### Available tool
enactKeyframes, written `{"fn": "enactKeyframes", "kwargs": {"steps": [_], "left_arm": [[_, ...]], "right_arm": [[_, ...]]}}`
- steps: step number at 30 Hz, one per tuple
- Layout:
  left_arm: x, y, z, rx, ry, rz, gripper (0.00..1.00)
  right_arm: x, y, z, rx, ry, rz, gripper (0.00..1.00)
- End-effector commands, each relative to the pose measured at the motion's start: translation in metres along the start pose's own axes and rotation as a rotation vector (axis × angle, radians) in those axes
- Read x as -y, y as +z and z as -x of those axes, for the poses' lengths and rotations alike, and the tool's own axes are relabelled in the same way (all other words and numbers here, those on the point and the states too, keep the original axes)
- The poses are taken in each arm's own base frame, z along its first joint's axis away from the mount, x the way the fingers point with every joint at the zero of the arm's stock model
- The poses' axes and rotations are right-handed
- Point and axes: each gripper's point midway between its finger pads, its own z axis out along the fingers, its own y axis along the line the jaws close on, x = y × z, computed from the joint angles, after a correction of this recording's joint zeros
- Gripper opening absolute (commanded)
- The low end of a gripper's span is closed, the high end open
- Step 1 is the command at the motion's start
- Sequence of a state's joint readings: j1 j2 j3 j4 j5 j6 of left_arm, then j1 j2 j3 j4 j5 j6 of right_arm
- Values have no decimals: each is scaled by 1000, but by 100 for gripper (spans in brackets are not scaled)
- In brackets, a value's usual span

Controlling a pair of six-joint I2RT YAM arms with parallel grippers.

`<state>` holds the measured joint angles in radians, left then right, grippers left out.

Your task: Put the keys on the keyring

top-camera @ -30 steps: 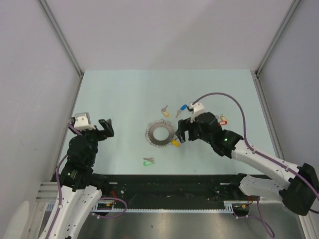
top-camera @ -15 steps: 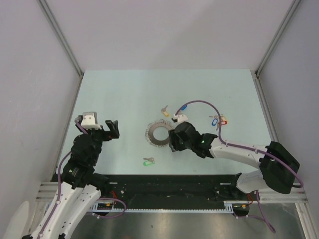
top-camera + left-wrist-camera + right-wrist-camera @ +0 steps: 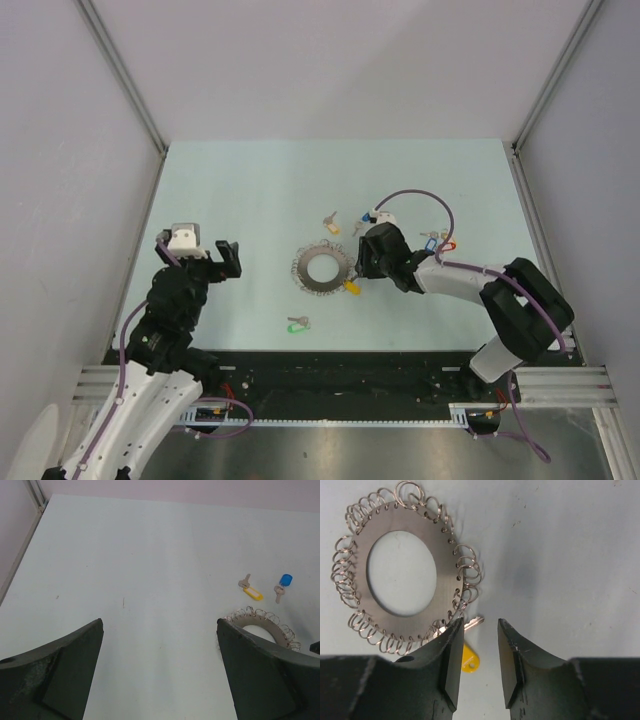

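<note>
The left gripper [image 3: 226,260] has edged a little toward the centre of the table [image 3: 250,190] over the past second, and the right arm has swung in over the keyring [image 3: 321,267] and drawn back just off its right edge. The left jaws stand wide apart on nothing, well short of the ring. A green-tagged key [image 3: 298,323] lies alone near the front edge.

At centre, the keyring shows in the right wrist view as a flat steel disc with a round hole, fringed with small wire loops. A yellow-tagged key [image 3: 465,661] lies against its lower right fringe; whether it is threaded on a loop cannot be told. The right gripper [image 3: 480,630] hangs over it, jaws slightly apart and empty, the key's blade showing between the tips.

Farther back lie a second yellow-tagged key [image 3: 329,218] and a blue-tagged key [image 3: 366,214]; red- and blue-tagged keys [image 3: 438,243] sit behind the right arm.

The keys look light, thin, stiff and slick, lying flat on the table, so the thicker plastic tag is probably the surer hold. The ring seems light enough to skid unless braced by its rim.
</note>
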<state>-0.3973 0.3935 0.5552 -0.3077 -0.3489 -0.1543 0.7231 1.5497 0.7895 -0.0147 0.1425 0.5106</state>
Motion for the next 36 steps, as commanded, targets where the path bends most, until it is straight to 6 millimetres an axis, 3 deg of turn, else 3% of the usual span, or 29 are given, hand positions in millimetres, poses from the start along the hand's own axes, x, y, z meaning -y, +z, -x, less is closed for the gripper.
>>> {"fn": "enactKeyframes", "kwargs": {"steps": [1,9,17,20,23,28,32,36], "left_arm": [[0,4,8,31,21,9,100],[0,5,7,28,27,10,100],[0,5,7,28,27,3,100],[0,4,8,33,25,4,100],[1,3,8,37,24,-1,100],[3,2,9,41,20,-14,100],[3,1,10,46,20,-19,100],[3,1,9,44,19,-19,100]], "right_arm": [[-19,16,21,39,67,99,36],[-38,27,1,-44,69,192,28],[-93,5,-29,-134,10,352,25],[-109,-8,-24,-125,-29,398,25],[-106,-18,-10,-94,-110,375,25],[-67,-23,8,-55,-232,267,26],[-53,-21,5,-71,-392,254,27],[-56,-16,-5,-100,-461,298,27]]}}
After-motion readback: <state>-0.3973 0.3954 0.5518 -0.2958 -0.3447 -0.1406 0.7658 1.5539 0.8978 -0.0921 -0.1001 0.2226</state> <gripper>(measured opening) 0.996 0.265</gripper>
